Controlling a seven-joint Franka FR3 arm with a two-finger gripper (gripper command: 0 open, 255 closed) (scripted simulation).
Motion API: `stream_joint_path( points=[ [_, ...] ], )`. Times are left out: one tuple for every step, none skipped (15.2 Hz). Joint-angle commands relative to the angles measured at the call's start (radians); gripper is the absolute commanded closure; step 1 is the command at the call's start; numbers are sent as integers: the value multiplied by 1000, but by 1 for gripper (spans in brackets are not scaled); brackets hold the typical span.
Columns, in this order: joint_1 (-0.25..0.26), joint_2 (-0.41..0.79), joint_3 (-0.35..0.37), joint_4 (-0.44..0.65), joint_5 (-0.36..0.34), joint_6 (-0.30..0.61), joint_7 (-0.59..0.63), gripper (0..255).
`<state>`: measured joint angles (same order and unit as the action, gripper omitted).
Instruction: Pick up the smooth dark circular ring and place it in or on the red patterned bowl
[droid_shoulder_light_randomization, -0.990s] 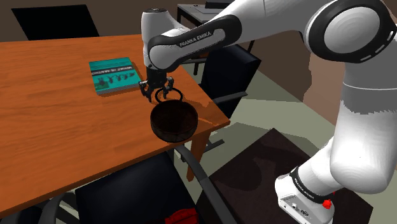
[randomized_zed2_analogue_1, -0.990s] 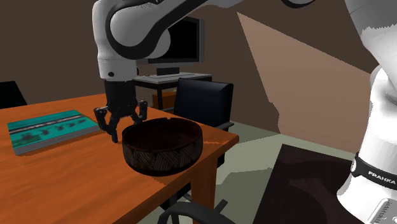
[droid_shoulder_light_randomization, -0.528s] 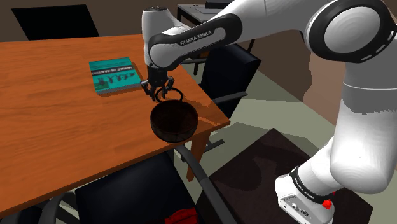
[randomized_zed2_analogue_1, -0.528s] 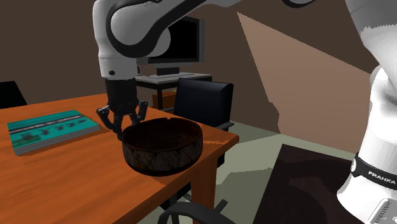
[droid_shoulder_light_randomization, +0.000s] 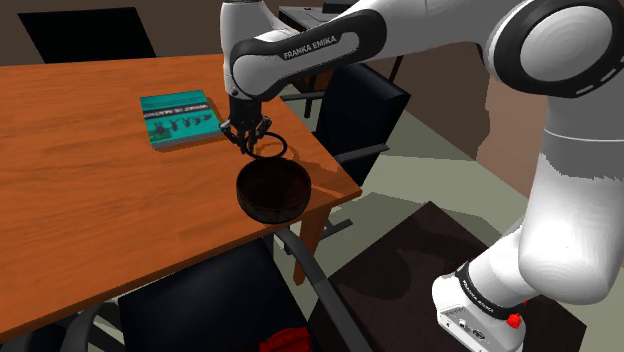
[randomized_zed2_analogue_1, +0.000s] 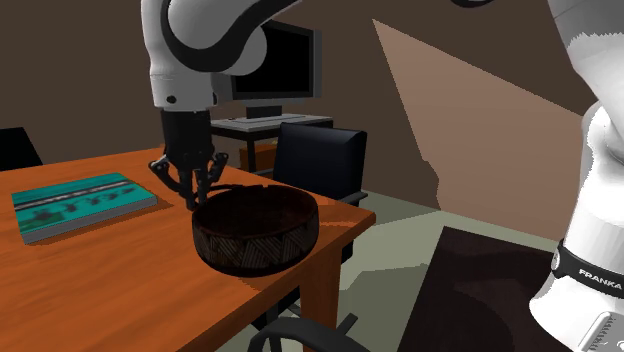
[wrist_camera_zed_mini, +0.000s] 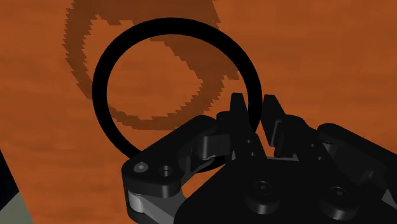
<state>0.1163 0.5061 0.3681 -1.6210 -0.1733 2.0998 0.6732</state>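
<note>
A thin black ring (wrist_camera_zed_mini: 175, 23) hangs a little above the orange-brown wooden table (droid_shoulder_light_randomization: 80, 200) and casts its shadow on the wood. My gripper (wrist_camera_zed_mini: 254, 105) is shut on the ring's rim, with one finger inside the loop and one outside. In the shoulder view the gripper (droid_shoulder_light_randomization: 247, 140) points down with the ring (droid_shoulder_light_randomization: 286, 149) beside it, just behind the dark reddish patterned bowl (droid_shoulder_light_randomization: 270, 210). That bowl (randomized_zed2_analogue_1: 255, 245) stands near the table's corner, and the gripper (randomized_zed2_analogue_1: 195, 195) is right behind its far rim.
A teal book (droid_shoulder_light_randomization: 180, 118) lies on the table beyond the gripper. The table's edge and corner (droid_shoulder_light_randomization: 350, 185) are close to the bowl. A dark chair (droid_shoulder_light_randomization: 360, 110) stands past that edge, and a monitor (randomized_zed2_analogue_1: 280, 65) sits on a desk behind.
The fingers have closed from apart onto the ring's rim. The hand has risen slightly, taking the ring up off the table.
</note>
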Motion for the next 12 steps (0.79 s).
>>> stream_joint_path(
  points=[
    [-2, -12, 3, 8, 5, -21, -3, 255],
    [-2, -18, 4, 14, 8, -31, -4, 255],
    [-3, -23, 6, 21, 10, -42, -6, 255],
    [-3, -28, 7, 27, 12, -53, -7, 255],
    [-4, -32, 8, 34, 14, -65, -8, 255],
    [-4, -37, 9, 41, 16, -76, -9, 255],
    [-4, -41, 10, 48, 18, -87, -10, 255],
    [-5, -46, 11, 55, 20, -99, -11, 255],
    [-5, -50, 12, 63, 22, -110, -12, 255],
    [-5, -53, 13, 71, 24, -122, -13, 255],
    [-5, -57, 14, 80, 25, -133, -14, 255],
    [-5, -60, 15, 88, 27, -145, -15, 255]
  ],
)
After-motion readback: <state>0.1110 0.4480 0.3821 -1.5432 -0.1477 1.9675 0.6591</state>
